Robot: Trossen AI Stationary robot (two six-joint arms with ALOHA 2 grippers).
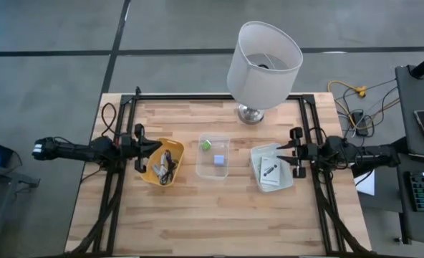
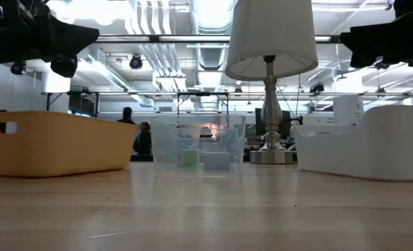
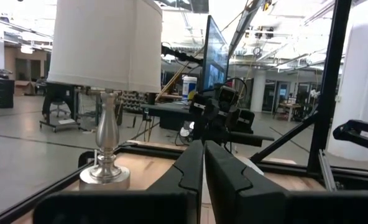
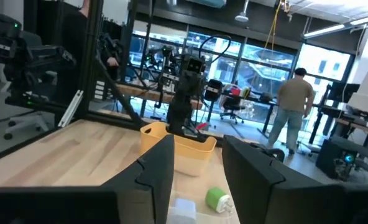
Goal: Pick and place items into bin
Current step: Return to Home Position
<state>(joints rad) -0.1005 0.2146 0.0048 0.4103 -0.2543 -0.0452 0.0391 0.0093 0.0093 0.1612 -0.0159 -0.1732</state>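
Three bins stand in a row across the table. From the middle bin, the left bin sits at nine o'clock, the right bin at three, the lamp at one. Cables lie in the left bin, two cubes in the middle bin, packets in the right bin. The left gripper hangs at the left bin's nine o'clock rim, the right gripper at the right bin's three o'clock rim.
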